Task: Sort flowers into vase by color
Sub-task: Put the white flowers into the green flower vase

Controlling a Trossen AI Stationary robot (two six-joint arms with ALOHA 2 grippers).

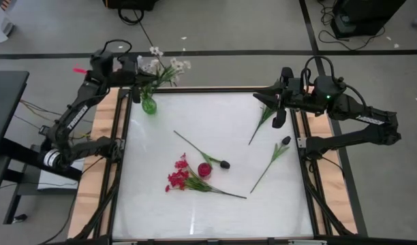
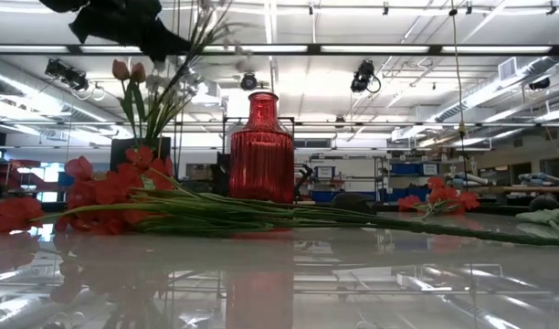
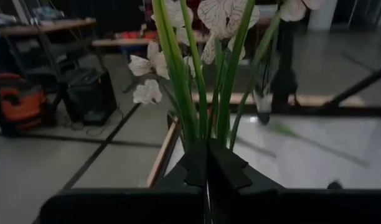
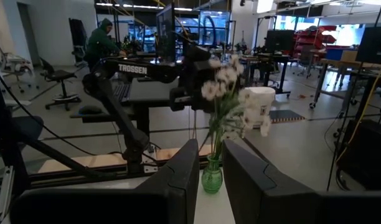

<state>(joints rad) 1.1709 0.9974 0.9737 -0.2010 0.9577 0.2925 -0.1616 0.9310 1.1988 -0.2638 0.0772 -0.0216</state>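
Observation:
A bunch of white flowers [image 1: 169,69] stands in the green vase [image 1: 148,105] at the table's far left corner, with my left gripper [image 3: 209,163] shut on its stems above the vase. Red flowers [image 1: 181,178] lie on the table beside the small red vase [image 1: 204,170]. Two dark-budded flowers [image 1: 207,156] [image 1: 275,158] also lie flat. Another green stem [image 1: 260,124] lies under my right gripper [image 1: 276,112], which hangs high at the far right. It is open, with nothing between its fingers [image 4: 178,168]. My left gripper pinches several of the white flowers' green stems [image 3: 206,134] between its two shut fingers, below the blossoms. The fingers come in about level from the table's far left corner and lie across the stems. The stems stand upright, their lower ends in the green vase's mouth [image 4: 212,160].
The table has a raised wooden frame [image 1: 118,122] along its sides. The red vase [image 2: 261,146] and red flowers [image 2: 97,196] occupy the middle near part. Two pink buds [image 2: 129,70] show beside the held stems in the low view. People and desks are in the room beyond.

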